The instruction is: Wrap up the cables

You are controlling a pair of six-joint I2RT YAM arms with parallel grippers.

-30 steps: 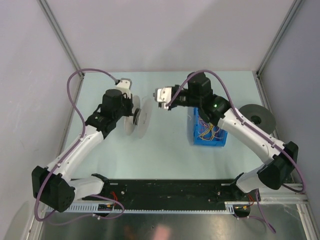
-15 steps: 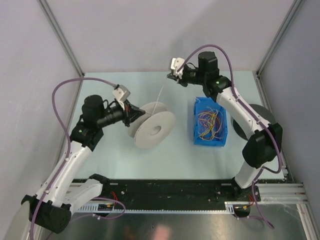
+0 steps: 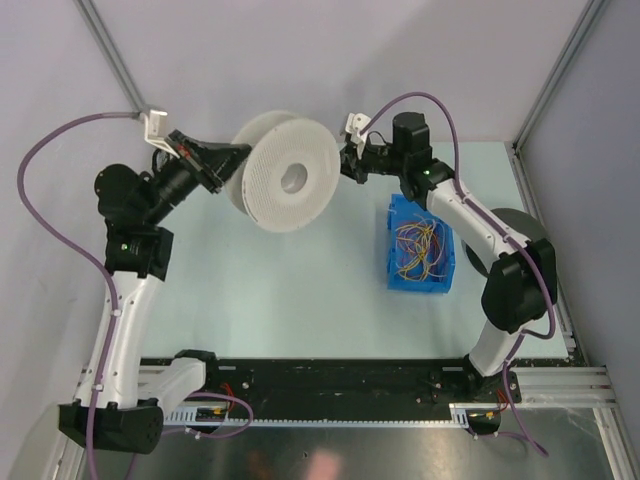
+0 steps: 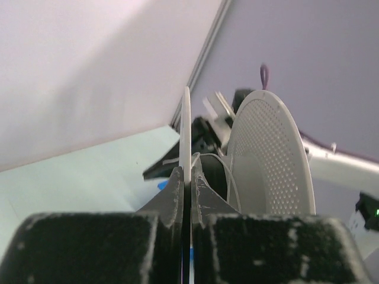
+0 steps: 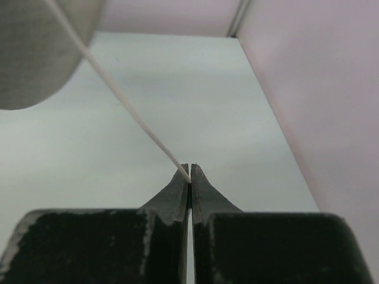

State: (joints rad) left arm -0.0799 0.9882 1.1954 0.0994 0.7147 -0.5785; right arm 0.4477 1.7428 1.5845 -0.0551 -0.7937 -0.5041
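The cables (image 3: 420,247), a bunch of thin yellow and orange wires, lie in a blue bin (image 3: 392,262) right of centre. My left gripper (image 3: 232,160) is shut on one flange (image 4: 186,124) of a white perforated spool (image 3: 285,172) and holds it high above the table at the back. My right gripper (image 3: 343,166) is just right of the spool, shut on a thin white cord (image 5: 118,94). The cord runs taut from its fingertips up to the spool (image 5: 35,53). In the left wrist view the gripper (image 4: 187,171) pinches the thin flange edge-on, and the cord loops over the dark hub (image 4: 234,183).
A grey round disc (image 3: 522,236) lies on the table at the right, partly behind the right arm. A black rail with cable trays (image 3: 330,385) runs along the near edge. Walls and metal posts close in the back and both sides.
My left arm has lifted the spool off the table, up and toward the back, and turned its flange to face the camera. My right gripper has stayed near the back, still pinching the white cord.
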